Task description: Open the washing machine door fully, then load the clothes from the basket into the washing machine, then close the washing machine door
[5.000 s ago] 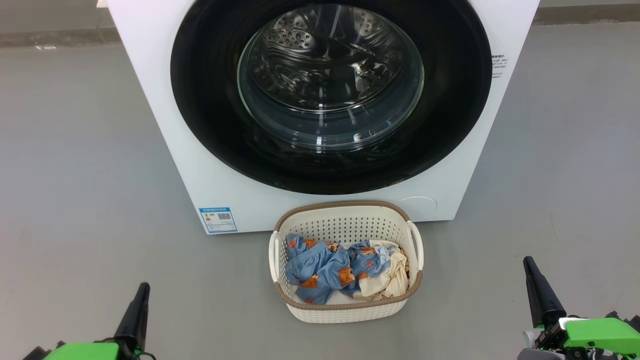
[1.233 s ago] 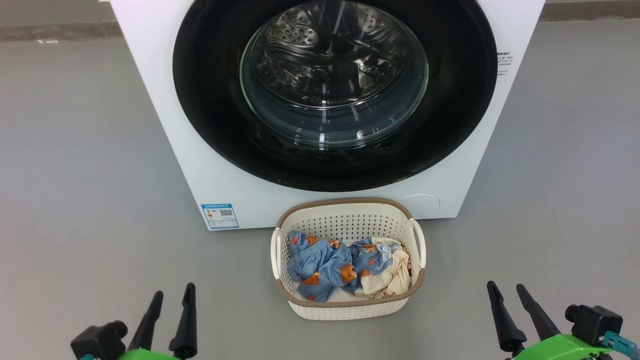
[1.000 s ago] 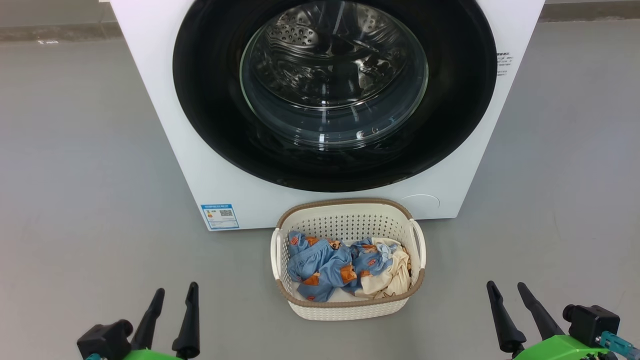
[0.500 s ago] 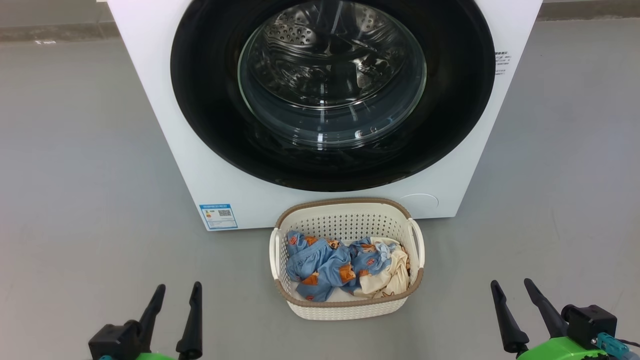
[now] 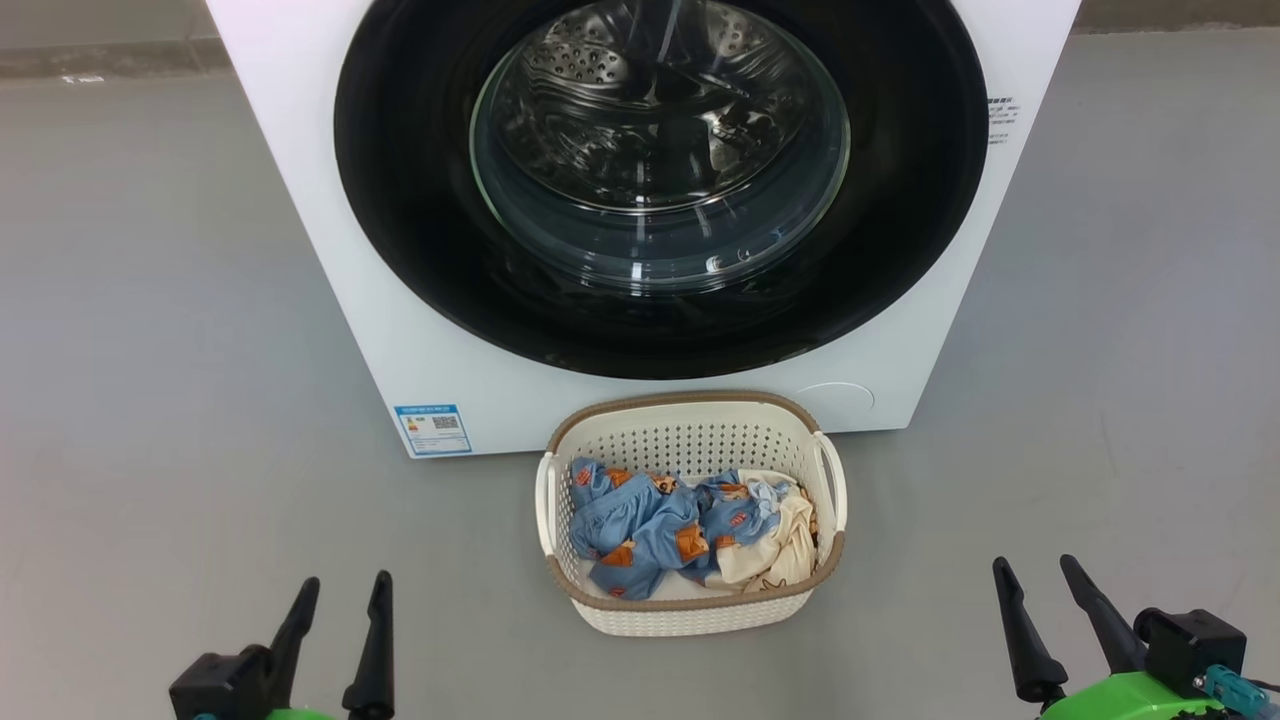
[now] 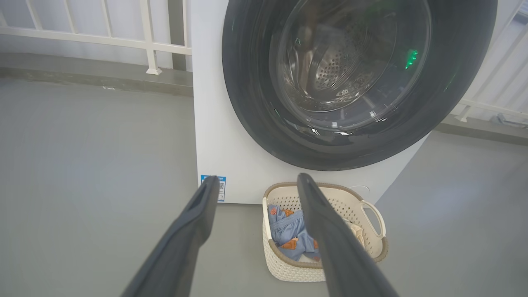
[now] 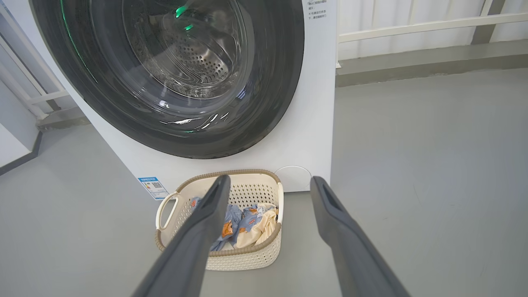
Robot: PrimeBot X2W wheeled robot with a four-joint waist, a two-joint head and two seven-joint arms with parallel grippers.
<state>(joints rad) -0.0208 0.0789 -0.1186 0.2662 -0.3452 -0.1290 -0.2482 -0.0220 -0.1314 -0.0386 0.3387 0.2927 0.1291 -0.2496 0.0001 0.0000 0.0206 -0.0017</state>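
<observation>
- The washing machine [image 5: 330, 250] stands at the top middle of the head view. The frame edge cuts off its top.
- The washing machine door [image 5: 420, 200] is shut flat on the front. The steel drum [image 5: 600, 70] shows through its glass, but shiny spots make the inside hard to see.
- The basket [image 5: 690, 612] sits on the floor [image 5: 150, 350] in the lower middle, just in front of the machine and below the door.
- The clothes [image 5: 640, 525] lie bunched up inside the basket. The ones underneath are hidden.
- The left gripper [image 5: 346, 580] is at the lower left. Its fingers are wide apart and hold nothing.
- The right gripper [image 5: 1032, 562] is at the lower right. Its fingers are wide apart and hold nothing too.
- Wide grey floor lies between the basket and each gripper.
- In the left wrist view, one finger covers part of the basket.
</observation>
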